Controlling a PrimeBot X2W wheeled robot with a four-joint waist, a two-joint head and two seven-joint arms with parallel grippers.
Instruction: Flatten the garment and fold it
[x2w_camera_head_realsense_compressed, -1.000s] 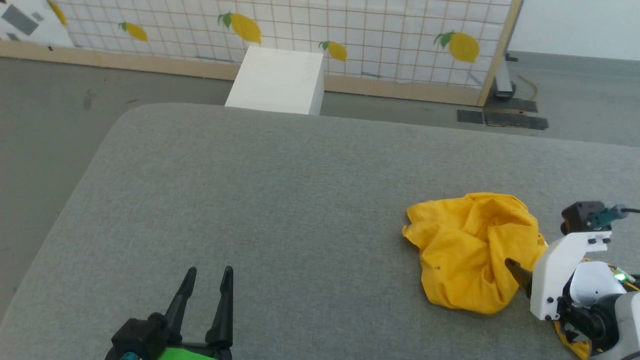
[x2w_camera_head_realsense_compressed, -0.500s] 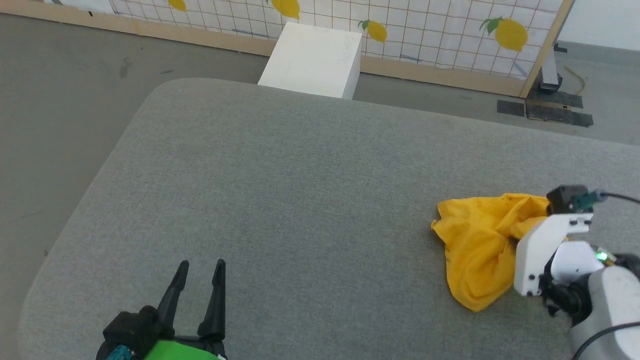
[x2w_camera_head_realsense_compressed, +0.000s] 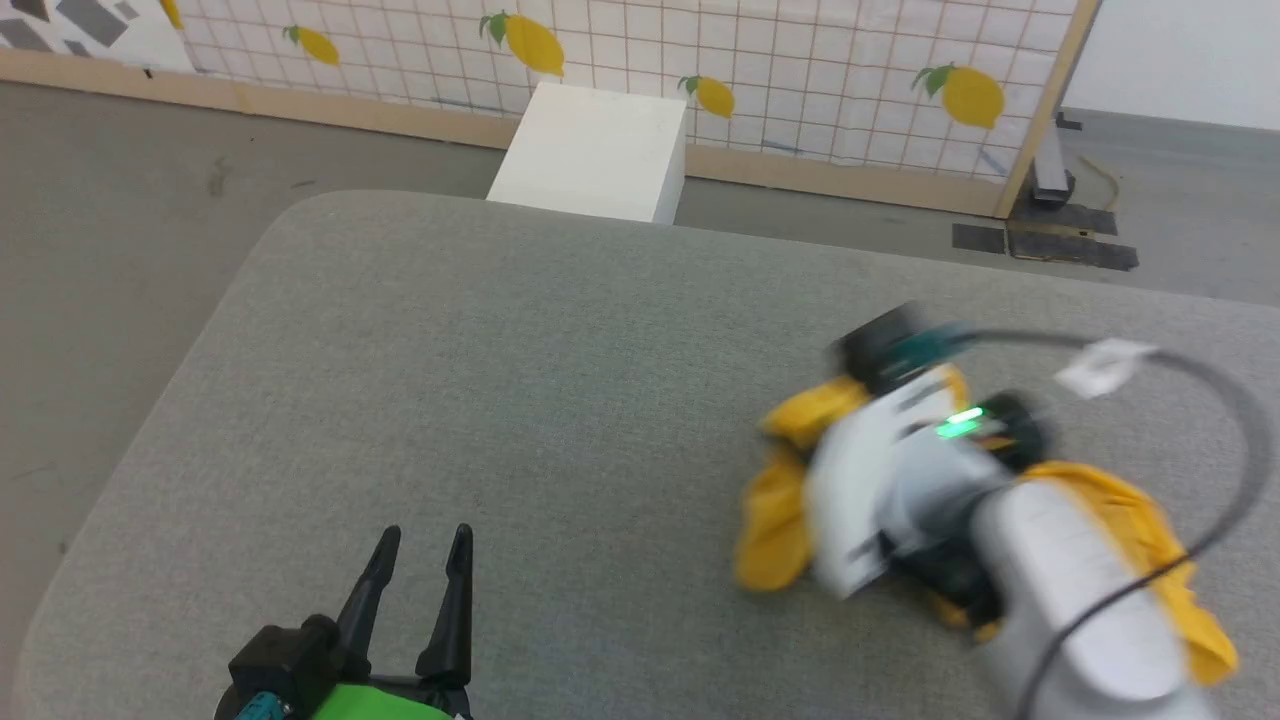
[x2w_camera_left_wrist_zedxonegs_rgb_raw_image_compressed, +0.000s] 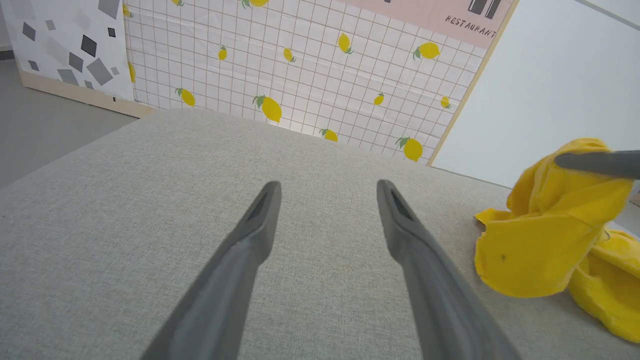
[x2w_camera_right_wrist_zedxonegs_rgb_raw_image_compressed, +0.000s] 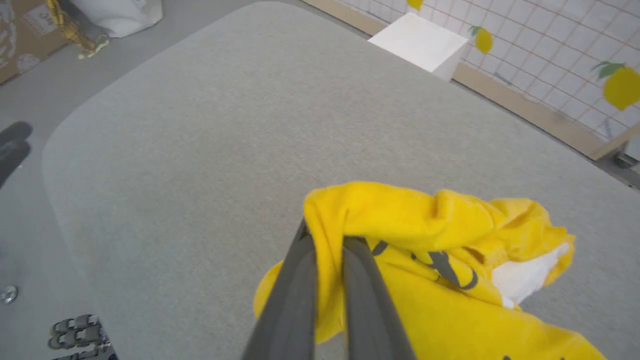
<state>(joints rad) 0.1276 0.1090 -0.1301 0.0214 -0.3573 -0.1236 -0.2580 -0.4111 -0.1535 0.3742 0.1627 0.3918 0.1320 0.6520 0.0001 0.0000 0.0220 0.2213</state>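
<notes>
The right hand (x2w_camera_right_wrist_zedxonegs_rgb_raw_image_compressed: 327, 240) is clenching a fold of the garment (x2w_camera_right_wrist_zedxonegs_rgb_raw_image_compressed: 415, 210). In the right wrist view its two dark fingers are pinching together, with a ridge of mustard-yellow cloth running up between them and draping over their tips. The rest of the garment is bunching just beyond and to the right of the fingers, showing black curved marks and a white patch.

In the left wrist view, one of the right hand's fingers (x2w_camera_left_wrist_zedxonegs_rgb_raw_image_compressed: 595, 163) is meeting the top of the cloth. The upper folds are lifting there, while the lower ones are resting on the surface.

In the head view the blurred pale wrist (x2w_camera_head_realsense_compressed: 880, 500) is lying over the garment (x2w_camera_head_realsense_compressed: 775, 520). Yellow cloth is showing to the left of the wrist and along the right of the forearm, at the near right of the grey fabric worktop (x2w_camera_head_realsense_compressed: 500, 380). A dark cable (x2w_camera_head_realsense_compressed: 1200, 380) is arching over that arm.

The left hand (x2w_camera_head_realsense_compressed: 425, 537) is released, its fingers spreading apart around nothing. It is sitting at the near left of the worktop, well apart from the garment, which is lying off to its right.

Past the far edge, a white box (x2w_camera_head_realsense_compressed: 595, 150) is standing on the grey floor (x2w_camera_head_realsense_compressed: 100, 200) in front of a lemon-printed grid panel (x2w_camera_head_realsense_compressed: 800, 60).
</notes>
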